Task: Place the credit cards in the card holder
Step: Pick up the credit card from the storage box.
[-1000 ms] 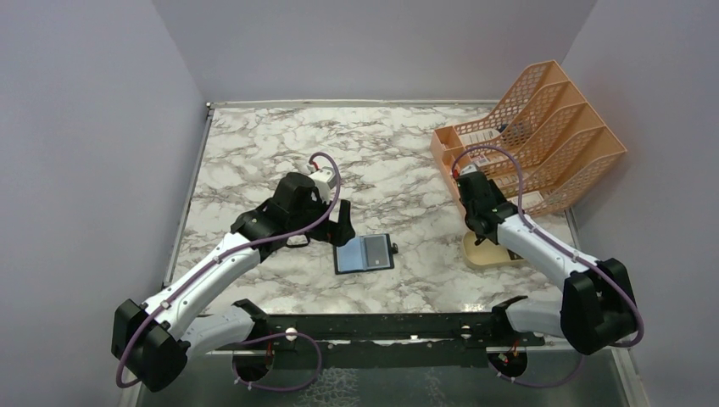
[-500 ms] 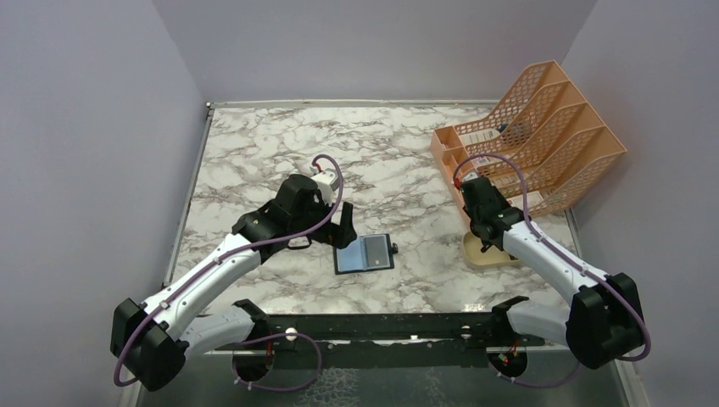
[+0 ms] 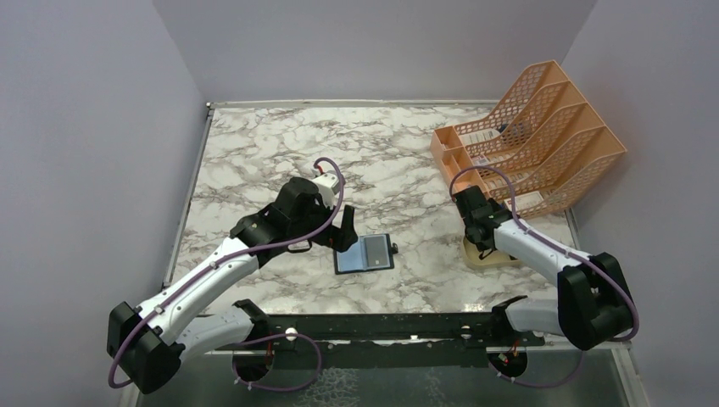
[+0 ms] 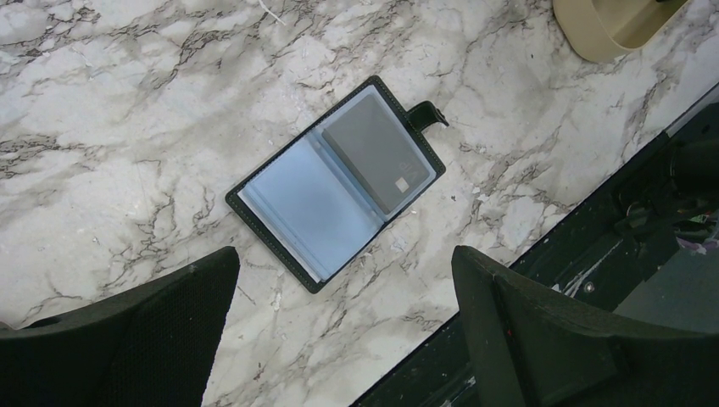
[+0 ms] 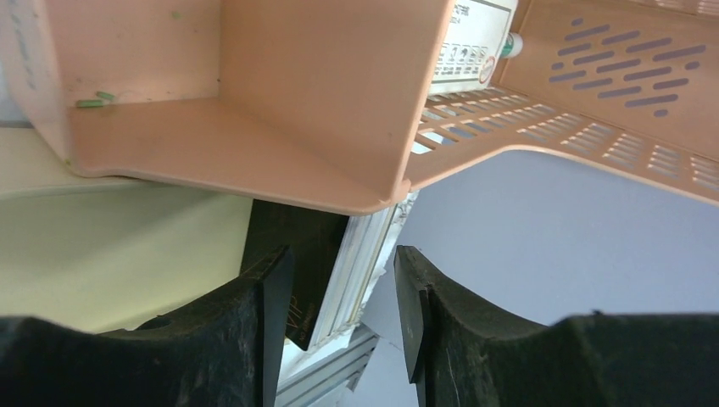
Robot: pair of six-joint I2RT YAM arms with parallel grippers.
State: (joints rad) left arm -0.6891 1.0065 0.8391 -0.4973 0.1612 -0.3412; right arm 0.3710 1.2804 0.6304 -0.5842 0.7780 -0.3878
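On the surface [image 3: 254,153], the orange rack [image 3: 543,127] holds white boxes [image 3: 480,136]. The tan dish [image 3: 492,259] beside it holds upright cards [image 5: 360,246], straddled by the right gripper [image 5: 343,271]; whether it grips them is unclear. The holder [image 4: 339,182] lies open mid-surface, one card [image 4: 377,153] pocketed, below the wide-open left gripper [image 4: 343,263].

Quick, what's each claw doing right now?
Left gripper: open, empty, above black folding card holder.
Right gripper: open, jaws astride upright whitish plastic cards.

"VIP" in gold on black card [image 5: 307,246]; print on white box [image 5: 465,52] illegible.
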